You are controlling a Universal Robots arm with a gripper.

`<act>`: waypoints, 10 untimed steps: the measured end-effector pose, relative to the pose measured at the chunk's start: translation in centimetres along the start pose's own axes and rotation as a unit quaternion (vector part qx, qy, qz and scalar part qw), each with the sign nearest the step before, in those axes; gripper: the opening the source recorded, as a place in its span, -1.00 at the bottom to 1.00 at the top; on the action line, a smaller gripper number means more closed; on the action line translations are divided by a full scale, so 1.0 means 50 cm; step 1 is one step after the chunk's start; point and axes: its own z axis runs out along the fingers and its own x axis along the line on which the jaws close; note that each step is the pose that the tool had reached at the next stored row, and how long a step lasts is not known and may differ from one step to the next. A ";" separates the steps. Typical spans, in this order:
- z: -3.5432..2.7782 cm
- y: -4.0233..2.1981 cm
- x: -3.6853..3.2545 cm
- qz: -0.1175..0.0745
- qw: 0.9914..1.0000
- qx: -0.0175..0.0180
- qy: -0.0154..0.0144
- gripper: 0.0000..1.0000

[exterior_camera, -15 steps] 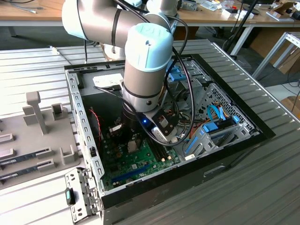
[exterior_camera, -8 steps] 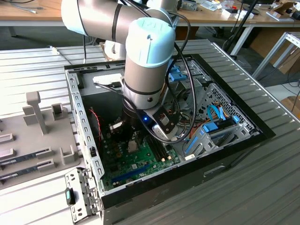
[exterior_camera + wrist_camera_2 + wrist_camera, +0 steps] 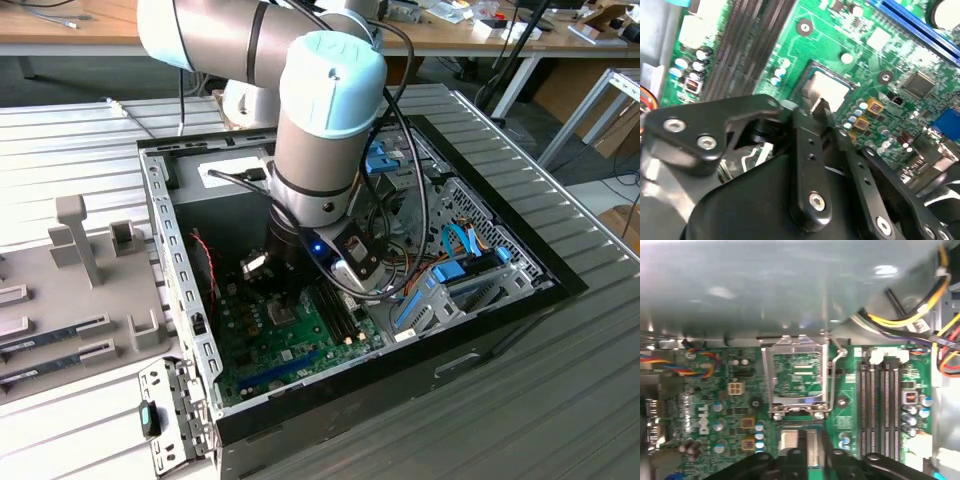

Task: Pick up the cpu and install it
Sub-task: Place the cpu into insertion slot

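Observation:
The cpu [image 3: 832, 90] is a flat square chip with a silvery lid. It lies level in the dark frame of the socket on the green motherboard [image 3: 260, 350]. In the first wrist view the cpu [image 3: 790, 440] sits just below the socket's metal load plate [image 3: 797, 382], which is swung up and open. My gripper [image 3: 815, 107] is down right at the chip, its black linkages directly over the chip's near edge. In the exterior view the gripper [image 3: 283, 290] reaches down into the open computer case, over the middle of the board.
The black case walls [image 3: 160, 200] ring the board. Dark memory slots [image 3: 880, 405] run beside the socket. Coloured cable bundles [image 3: 910, 315] and blue drive brackets [image 3: 450, 270] fill the exterior view's right. A grey fixture tray [image 3: 80, 240] lies outside the case at the exterior view's left.

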 end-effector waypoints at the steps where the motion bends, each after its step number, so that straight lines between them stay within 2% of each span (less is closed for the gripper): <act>1: 0.000 0.000 -0.007 0.000 1.000 0.000 0.001 -0.55; 3: 0.000 0.000 -0.018 0.000 1.000 -0.001 0.002 -0.79; 6: -0.005 0.001 -0.030 0.000 1.000 -0.005 0.002 -0.79; 9: -0.014 0.001 -0.036 0.000 1.000 -0.008 0.002 -0.79; 10: -0.017 0.001 -0.040 0.000 1.000 -0.010 0.002 -0.79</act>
